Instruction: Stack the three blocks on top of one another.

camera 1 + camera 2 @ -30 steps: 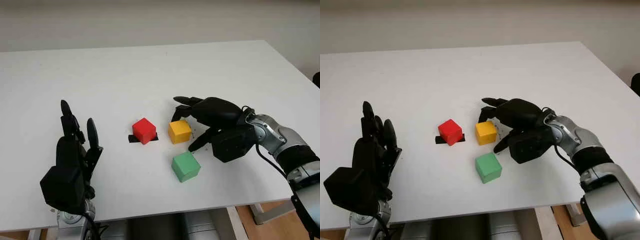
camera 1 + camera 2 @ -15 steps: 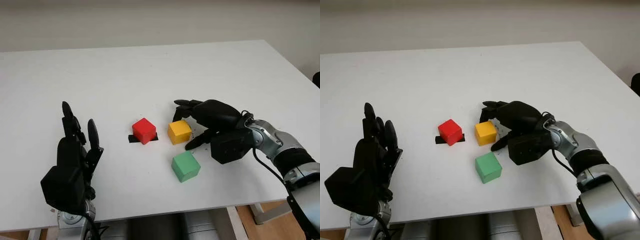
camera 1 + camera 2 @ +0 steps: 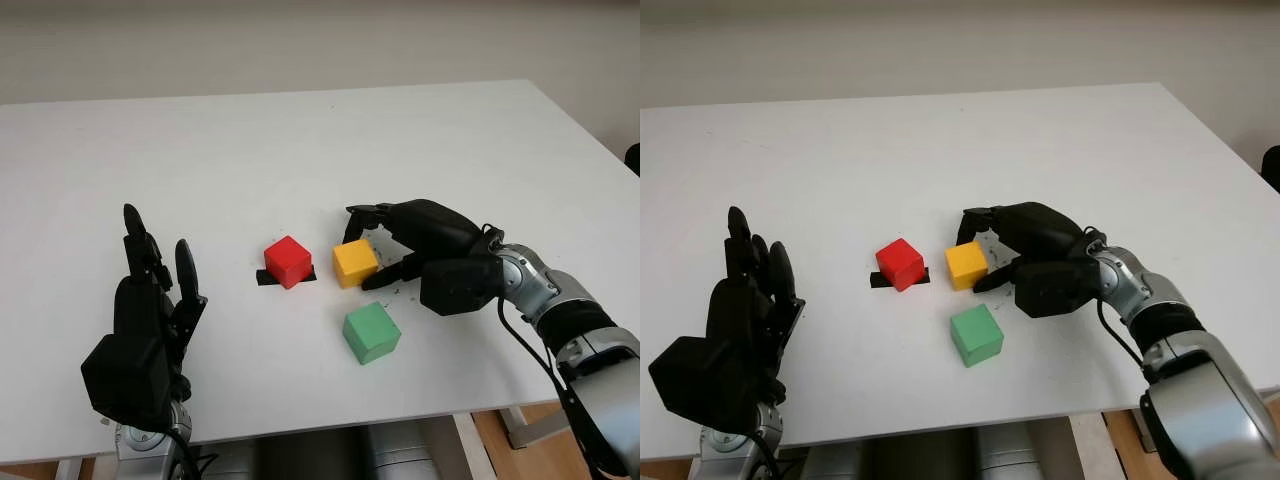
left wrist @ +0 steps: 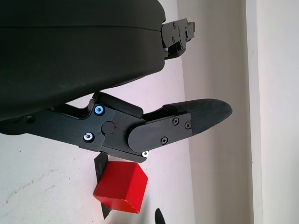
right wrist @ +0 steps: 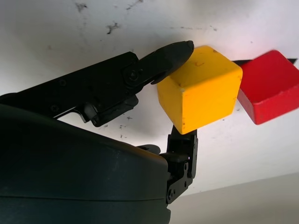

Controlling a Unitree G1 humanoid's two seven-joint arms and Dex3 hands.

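The yellow block (image 3: 355, 262) stands on the white table (image 3: 300, 140) with my right hand (image 3: 361, 249) shut on it: fingers over its far side, thumb at its near right edge. In the right wrist view a fingertip (image 5: 180, 48) presses the yellow block (image 5: 201, 91) at a top corner and another finger touches its opposite face. Just left of it is the red block (image 3: 288, 260), sitting on a strip of black tape (image 3: 266, 277). The green block (image 3: 371, 332) lies nearer me, free. My left hand (image 3: 155, 268) is raised at the front left, open.
The table's front edge runs just below the green block and my left hand. The right table edge (image 3: 590, 140) slants away behind my right forearm. The red block (image 4: 120, 185) shows beyond the left hand's fingers.
My right hand has drawn its fingers and thumb in onto the yellow block, which has shifted slightly toward the red one. The left hand has stayed in place.
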